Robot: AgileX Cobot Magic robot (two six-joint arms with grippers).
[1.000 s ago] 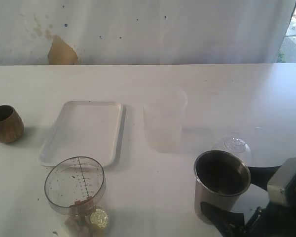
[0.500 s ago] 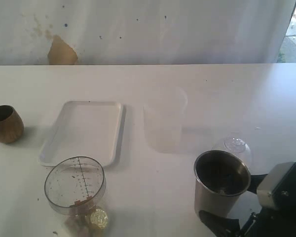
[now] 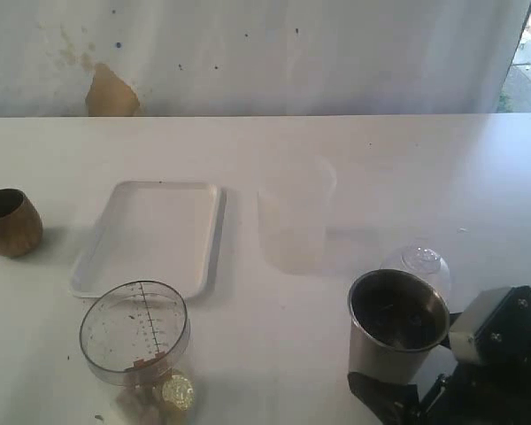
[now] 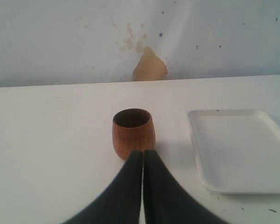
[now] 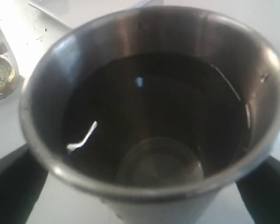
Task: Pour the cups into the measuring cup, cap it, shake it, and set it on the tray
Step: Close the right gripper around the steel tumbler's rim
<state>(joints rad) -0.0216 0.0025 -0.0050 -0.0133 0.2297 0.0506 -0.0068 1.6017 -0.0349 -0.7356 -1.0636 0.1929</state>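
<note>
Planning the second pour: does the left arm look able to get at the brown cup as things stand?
Probably yes. The left tool points straight at the brown cup, nothing standing between them; the tray lies apart from it. The tool is shut and would need opening first.

no words, brand names or numbers can be read anywhere in these views; the only printed mark is the dark scale (image 3: pixel 147 320) on the side of the measuring cup (image 3: pixel 134 332), an upright line crossed by short tick marks, with any figures beside them too small to make out. a gold round disc (image 3: pixel 177 390) low by that cup's base bears a raised pattern, seen also in the right wrist view; it is too blurred to read as letters or a sign.
</note>
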